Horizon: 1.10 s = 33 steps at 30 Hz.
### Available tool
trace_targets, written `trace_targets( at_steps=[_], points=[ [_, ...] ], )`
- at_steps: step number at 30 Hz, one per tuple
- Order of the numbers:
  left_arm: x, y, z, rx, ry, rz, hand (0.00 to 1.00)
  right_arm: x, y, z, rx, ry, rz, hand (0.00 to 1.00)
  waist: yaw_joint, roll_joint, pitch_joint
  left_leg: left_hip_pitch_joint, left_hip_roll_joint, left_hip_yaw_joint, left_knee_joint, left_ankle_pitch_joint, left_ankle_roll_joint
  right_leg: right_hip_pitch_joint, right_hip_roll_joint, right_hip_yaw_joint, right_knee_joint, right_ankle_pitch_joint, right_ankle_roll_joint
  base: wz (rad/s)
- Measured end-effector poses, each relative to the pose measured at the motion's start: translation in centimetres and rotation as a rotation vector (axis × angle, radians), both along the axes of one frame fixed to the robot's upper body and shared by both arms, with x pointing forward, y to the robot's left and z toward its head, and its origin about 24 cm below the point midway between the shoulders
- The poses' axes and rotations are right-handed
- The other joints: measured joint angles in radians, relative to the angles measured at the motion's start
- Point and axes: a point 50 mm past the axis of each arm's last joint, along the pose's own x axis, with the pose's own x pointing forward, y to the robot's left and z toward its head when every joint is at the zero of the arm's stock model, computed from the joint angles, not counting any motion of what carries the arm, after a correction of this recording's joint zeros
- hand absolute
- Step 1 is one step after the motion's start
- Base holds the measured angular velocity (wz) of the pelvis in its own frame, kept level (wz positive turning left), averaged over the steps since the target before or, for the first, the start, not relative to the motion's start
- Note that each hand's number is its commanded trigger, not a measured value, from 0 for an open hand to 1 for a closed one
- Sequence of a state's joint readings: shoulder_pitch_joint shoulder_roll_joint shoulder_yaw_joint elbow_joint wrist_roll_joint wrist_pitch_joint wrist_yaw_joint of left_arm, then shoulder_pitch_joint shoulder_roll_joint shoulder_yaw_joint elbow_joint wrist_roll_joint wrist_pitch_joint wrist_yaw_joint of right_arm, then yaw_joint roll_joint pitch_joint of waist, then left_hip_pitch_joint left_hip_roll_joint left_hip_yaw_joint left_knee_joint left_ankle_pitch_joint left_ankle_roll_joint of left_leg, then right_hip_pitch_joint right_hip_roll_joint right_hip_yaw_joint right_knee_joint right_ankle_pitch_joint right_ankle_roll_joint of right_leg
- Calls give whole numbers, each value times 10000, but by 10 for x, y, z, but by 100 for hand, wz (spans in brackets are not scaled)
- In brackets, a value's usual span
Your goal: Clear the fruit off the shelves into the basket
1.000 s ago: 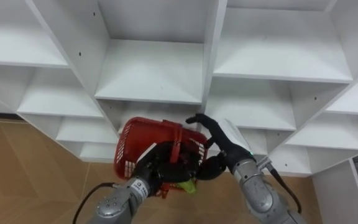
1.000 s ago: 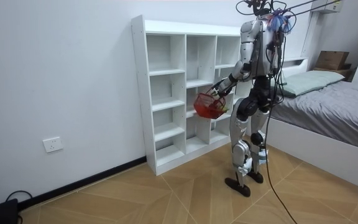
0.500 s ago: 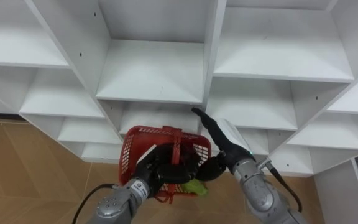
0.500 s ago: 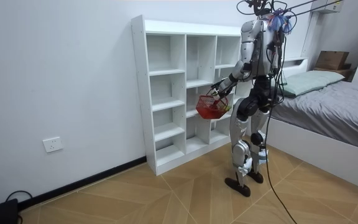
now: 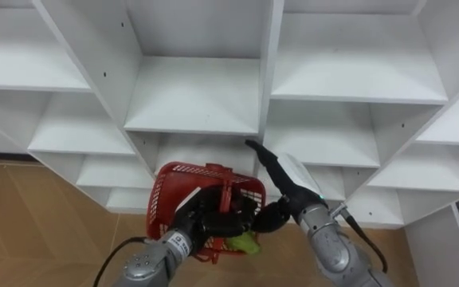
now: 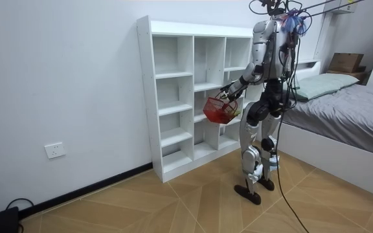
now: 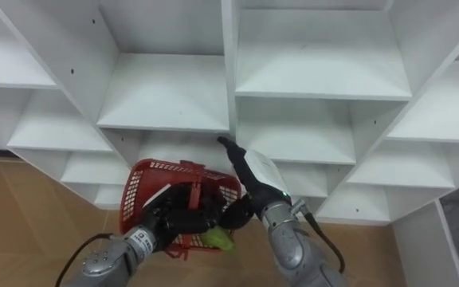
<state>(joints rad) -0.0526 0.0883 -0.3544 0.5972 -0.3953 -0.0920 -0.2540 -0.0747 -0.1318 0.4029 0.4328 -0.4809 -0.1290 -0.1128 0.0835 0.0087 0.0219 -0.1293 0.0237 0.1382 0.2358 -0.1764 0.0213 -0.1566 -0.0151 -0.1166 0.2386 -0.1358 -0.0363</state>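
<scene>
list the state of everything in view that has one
red basket: held up before the closet
left robot hand: shut on the red basket's handle
right robot hand: open, fingers straight, at the basket's right side
green fruit: seemingly inside the basket, near corner
closet: open-fronted, upright

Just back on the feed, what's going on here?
The robot stands facing the white shelf unit. Its left hand holds a red basket out in front of the lower shelves, fingers curled round the handle. Its right hand is at the basket's right edge with fingers straight, pointing towards the shelves. A green fruit lies in the basket. The shelves in view look bare.
</scene>
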Motion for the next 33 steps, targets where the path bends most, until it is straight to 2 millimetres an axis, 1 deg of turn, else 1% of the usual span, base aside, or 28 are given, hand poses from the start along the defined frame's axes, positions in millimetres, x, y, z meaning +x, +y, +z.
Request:
trace_targets(
  at_steps=[3, 6, 7, 9, 12, 13, 15, 17, 21, 22, 23, 24, 26, 29, 33],
  points=[
    [-3, 4, -4, 519, 57, -74, 100, 0, -4, 0, -58, -22, -85, 0, -3, -47, 1, 26, 1, -37, 14, 1, 2, 39, -1, -2, 5, -1, 0, 0],
    [-8, 9, -8, 1002, 145, -110, 100, -2, -7, -2, 142, 143, -185, 0, 1, -131, -28, 44, 2, -38, 26, 1, 2, 73, 1, -16, -5, 0, 0, 0],
    [-10, 11, -10, 1232, 172, -116, 100, -3, -8, -3, 137, 205, -209, 0, 2, -166, -19, 110, 1, -41, 16, 1, 2, 135, 2, -14, -15, 0, 0, 0],
    [-14, 16, -13, 1631, 247, -76, 100, -6, -9, -5, 126, 304, -238, 0, -7, -214, -38, 251, -3, -45, -20, 1, 2, 294, 9, -15, -99, -2, 2, 2],
    [-24, 31, -21, 2077, 686, 226, 100, -12, -13, -10, 200, 480, -484, 0, -81, -289, -61, 581, -23, -80, -177, -1, -1, 681, 33, -73, -318, 3, 13, 3],
    [-29, 37, -24, 2378, 830, 345, 100, -15, -15, -12, 274, 592, -584, 0, -120, -330, -88, 648, -20, -86, -203, -2, -3, 746, 37, -86, -354, 11, 16, 4],
    [-36, 46, -29, 3015, 1015, 312, 100, -20, -19, -15, 305, 783, -725, 0, -213, -349, -101, 752, -14, -77, -290, -2, -3, 862, 34, -138, -416, 10, 17, 4],
    [-48, 57, -37, 3747, 1363, 440, 100, -30, -26, -23, 338, 1122, -1093, 0, -250, -342, -106, 896, -25, -80, -395, -3, -3, 1021, 37, -182, -543, 19, 34, 0],
    [-62, 73, -46, 4468, 1924, 870, 100, -50, -44, -34, 463, 1730, -1831, 0, -254, -315, -103, 1068, -43, -98, -503, -4, -4, 1179, 36, -209, -593, 5, 55, 2],
    [-69, 79, -49, 4608, 2199, 1125, 100, -58, -52, -37, 651, 1968, -2242, 0, -250, -308, -109, 1216, -46, -70, -573, -4, -4, 1320, 46, -170, -685, 4, 56, -6],
    [-75, 86, -53, 4769, 2494, 1392, 100, -64, -60, -40, 738, 2155, -2627, 0, -249, -278, -131, 1320, -41, -55, -667, -5, -5, 1383, 55, -147, -708, -3, 66, -7],
    [-78, 90, -54, 4821, 2607, 1552, 100, -67, -64, -41, 814, 2220, -2866, 0, -262, -269, -134, 1366, -40, -45, -706, -4, -6, 1408, 58, -124, -715, -7, 69, -8],
    [-90, 100, -58, 4993, 3029, 2063, 100, -77, -78, -46, 970, 2461, -3771, 0, -306, -242, -157, 1469, -43, -34, -731, -6, -7, 1488, 58, -44, -725, -18, 83, -6],
    [-98, 105, -60, 5173, 3301, 2387, 100, -88, -90, -57, 990, 3020, -4588, 0, -388, -253, -160, 1689, -55, -28, -811, -6, -7, 1674, 66, -2, -809, -22, 91, 0],
    [-105, 112, -62, 5335, 3578, 2823, 100, -100, -100, -67, 1232, 3625, -5460, 0, -423, -265, -175, 2040, -58, -12, -914, -30, -28, 1955, 94, 59, -885, -37, 110, -2]
  ],
)
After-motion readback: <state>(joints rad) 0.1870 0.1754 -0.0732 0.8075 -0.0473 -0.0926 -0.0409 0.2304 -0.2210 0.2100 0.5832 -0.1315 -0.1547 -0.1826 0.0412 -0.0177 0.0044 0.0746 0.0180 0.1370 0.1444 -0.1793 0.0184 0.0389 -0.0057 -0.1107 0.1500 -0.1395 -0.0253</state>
